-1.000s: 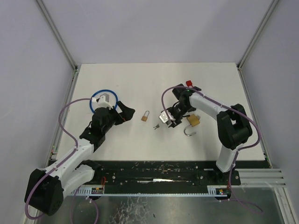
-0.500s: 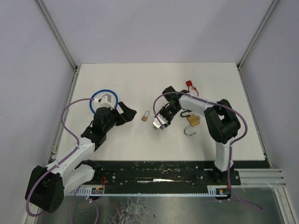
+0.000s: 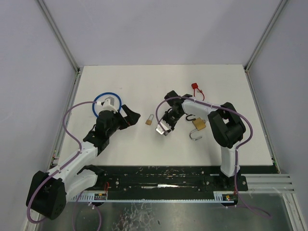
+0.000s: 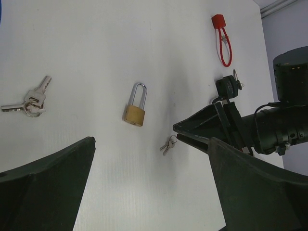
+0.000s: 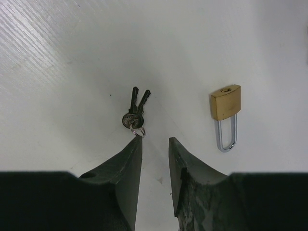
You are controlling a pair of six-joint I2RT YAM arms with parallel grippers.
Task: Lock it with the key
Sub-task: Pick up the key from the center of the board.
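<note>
Bright, even light; soft shadows (wrist foregrounds blurred).

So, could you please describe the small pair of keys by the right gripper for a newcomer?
Find the small brass padlock near the middle of the white table. The keys lie beside it, at the right gripper's tips. They are two dark keys on one ring, unlike the larger silvery bunch farther left.

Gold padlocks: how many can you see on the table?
2. A small gold padlock lies in the middle, just left of the right gripper. A bigger gold padlock, shackle open, lies on the gripper's other side. The arms might hide more.
</note>
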